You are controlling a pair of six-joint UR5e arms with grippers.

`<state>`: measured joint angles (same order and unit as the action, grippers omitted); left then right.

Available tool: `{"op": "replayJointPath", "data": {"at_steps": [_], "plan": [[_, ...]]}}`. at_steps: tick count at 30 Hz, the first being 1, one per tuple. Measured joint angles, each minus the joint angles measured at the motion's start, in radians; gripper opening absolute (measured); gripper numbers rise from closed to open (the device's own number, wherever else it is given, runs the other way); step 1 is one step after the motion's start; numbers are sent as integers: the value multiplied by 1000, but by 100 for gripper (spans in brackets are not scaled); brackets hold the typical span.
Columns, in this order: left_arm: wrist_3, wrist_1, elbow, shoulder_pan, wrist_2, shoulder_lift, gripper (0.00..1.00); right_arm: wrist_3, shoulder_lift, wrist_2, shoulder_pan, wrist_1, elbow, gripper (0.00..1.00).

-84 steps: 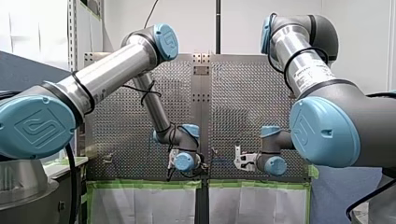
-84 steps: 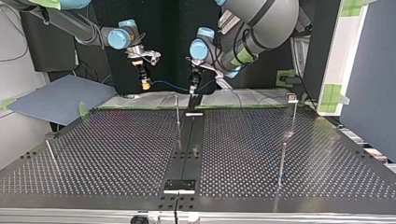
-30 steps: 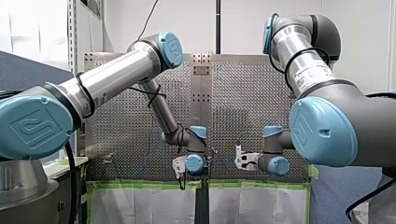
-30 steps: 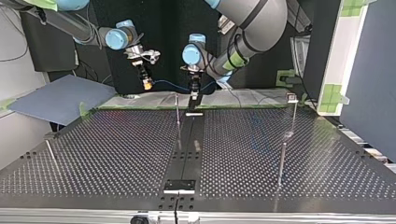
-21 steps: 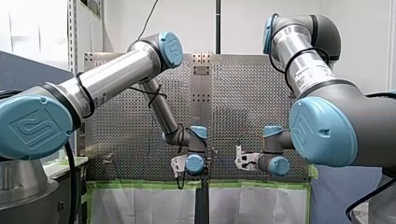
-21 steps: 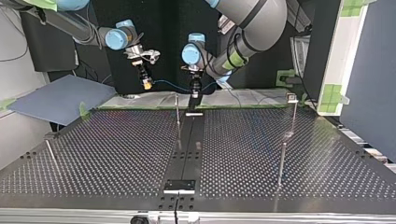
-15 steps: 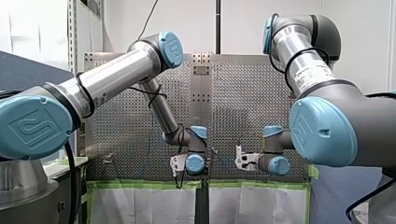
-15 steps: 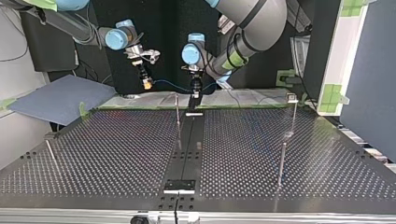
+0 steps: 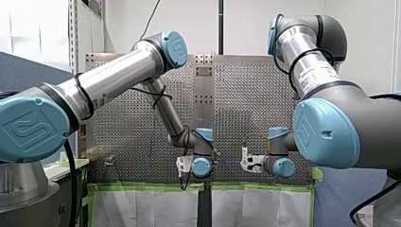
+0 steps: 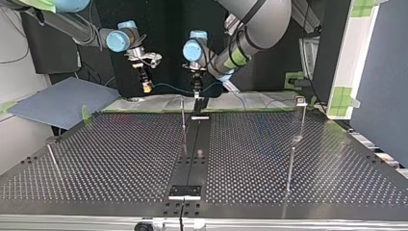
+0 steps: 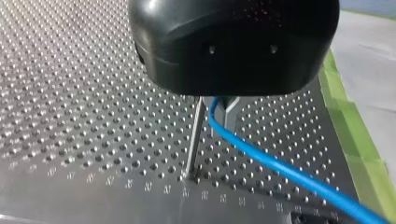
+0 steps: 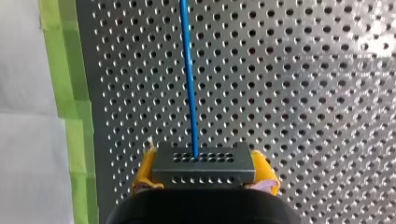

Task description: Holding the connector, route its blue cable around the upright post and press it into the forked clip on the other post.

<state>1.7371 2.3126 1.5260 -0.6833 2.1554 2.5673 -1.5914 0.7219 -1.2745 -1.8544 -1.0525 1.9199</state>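
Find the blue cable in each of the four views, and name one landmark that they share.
Front view: too thin to make out.
Top view: the blue cable hangs above the panel's far edge, behind the upright post.
Left wrist view: it passes beside the upright post and runs out over the panel.
Right wrist view: it runs straight ahead from the connector.
Shared landmark: the perforated panel, seen in all four views.
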Motion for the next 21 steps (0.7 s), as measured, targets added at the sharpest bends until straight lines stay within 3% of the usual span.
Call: {"op": "replayJointPath", "data": {"at_steps": [7, 21], "plan": [[2, -3, -16, -20, 4, 1, 0, 3, 0, -7, 17, 0, 0, 0], [35, 10, -42, -4, -24, 2, 0, -2, 0, -5, 34, -7, -21, 0]]}}
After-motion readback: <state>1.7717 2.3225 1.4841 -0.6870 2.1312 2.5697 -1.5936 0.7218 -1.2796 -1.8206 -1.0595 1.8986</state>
